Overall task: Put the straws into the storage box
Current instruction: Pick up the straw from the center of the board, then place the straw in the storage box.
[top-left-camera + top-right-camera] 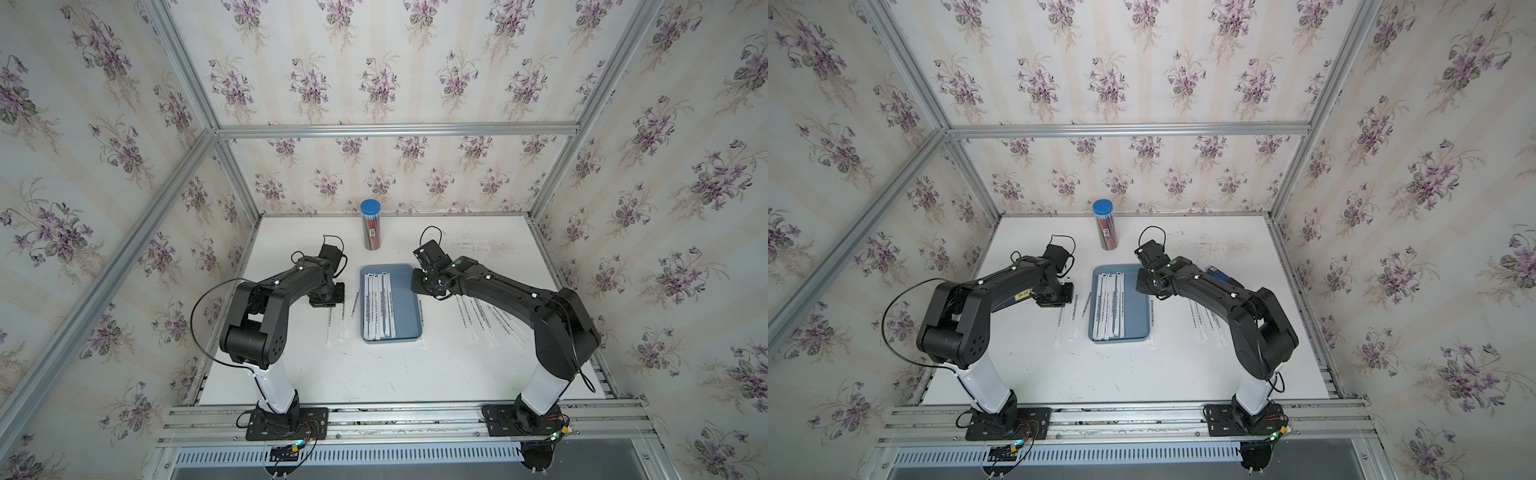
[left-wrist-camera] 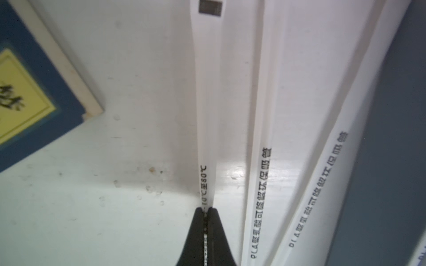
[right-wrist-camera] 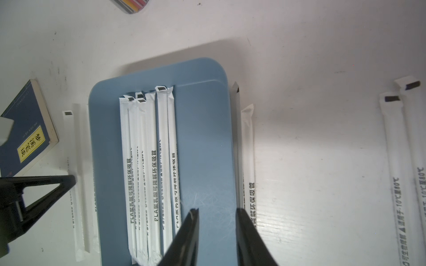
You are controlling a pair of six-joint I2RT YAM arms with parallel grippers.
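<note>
Five or six straws lie side by side, lengthwise, in the storage box. They fill the half nearer the left arm, and the other half of the floor is bare. The box sits in the middle of the white surface, with its long sides running front to back.

A single straw lies on the surface against the outside of the rim on the right arm's side. A few loose straws lie just beside the box on the left arm's side. The left pincer is clamped tight on one of these, and the held straw runs straight out from between its tips. The wrist hides those tips in both top views, so I cannot tell whether that straw is off the surface.

A fan of straws lies farther out, partly under the right arm. The right pincer hangs over the bare half of the box, jaws partly apart and gripping nothing.

A dark blue book with a yellow label lies near the left pincer. A clear tube with a blue lid stands at the back.
</note>
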